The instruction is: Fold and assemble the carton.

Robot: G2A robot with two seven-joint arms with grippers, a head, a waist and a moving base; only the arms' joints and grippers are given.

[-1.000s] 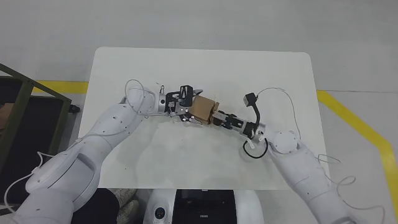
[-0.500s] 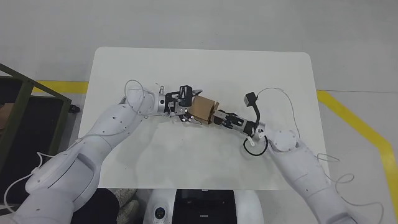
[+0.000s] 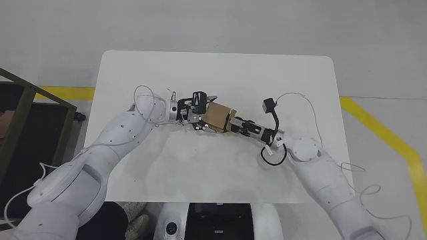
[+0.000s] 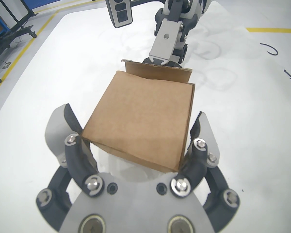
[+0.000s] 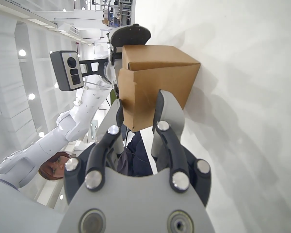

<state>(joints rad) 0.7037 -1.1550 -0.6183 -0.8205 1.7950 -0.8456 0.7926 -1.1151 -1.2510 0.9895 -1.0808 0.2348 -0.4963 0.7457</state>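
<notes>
At the far left, off the surface's [image 3: 280,73] edge, stands a dark metal frame [image 3: 27,92] on the floor. It is well apart from the work.

The left tool [image 4: 133,129] sits just left of the surface's middle. Its jaws straddle the near end of the carton [image 4: 140,117] and are wide open, so it is not clamped on the box. The carton rests on the surface between the two arms, touching both. It looks nearly cubic, with no clear long axis, and its closed top panel faces up.

On the side away from the left tool, a flap [image 4: 157,73] stands upright above the top panel. The right tool [image 5: 140,101] is closing its jaws on that flap's cardboard, one finger on each face.

The coming fold probably turns on this: the flap's hinge line runs across the line joining the arms, and the right arm is the nearer one. So the right tool would likely push the flap over towards the left tool, which braces the box.

White surface lies open all around, and a yellow floor stripe [image 3: 380,128] runs past its right edge.
</notes>
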